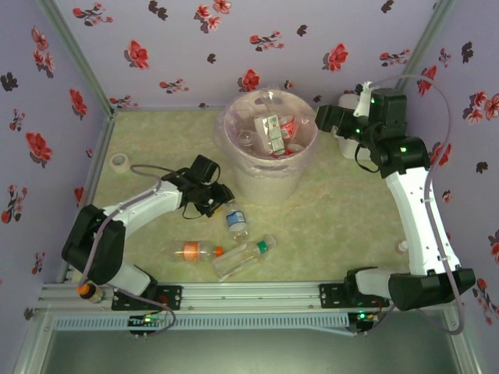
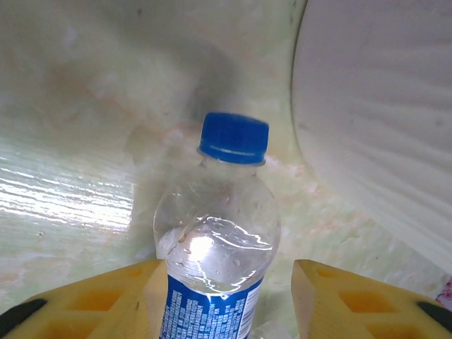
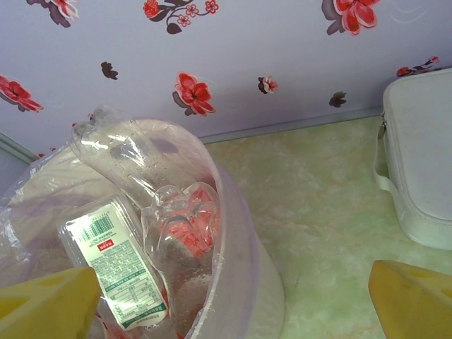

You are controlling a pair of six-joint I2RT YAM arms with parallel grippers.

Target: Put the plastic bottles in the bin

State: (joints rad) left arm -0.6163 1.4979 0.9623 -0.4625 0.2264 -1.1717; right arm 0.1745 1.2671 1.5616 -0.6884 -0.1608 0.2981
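Left gripper (image 2: 227, 274) straddles the blue-cap bottle (image 2: 215, 233) at the bin's (image 1: 228, 132) 7 o'clock, jaws half-open, not yet tight. Several lie binned; orange bottle (image 1: 193, 250) and green-cap bottle (image 1: 243, 259) wait on the table. At the bin's 3 o'clock, right gripper (image 1: 326, 118) gapes wide, empty.

Pale green table (image 1: 343, 226) holds the bin (image 1: 269, 185), three bottles (image 1: 199, 250), tape roll (image 1: 119, 162)

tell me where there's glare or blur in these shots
Left wrist: strong glare streaks on the table at left and a bright highlight on the blue-capped bottle; the yellow left fingers look soft. Right wrist: right fingers blurred, bin fairly sharp. Top external: even light, little glare.
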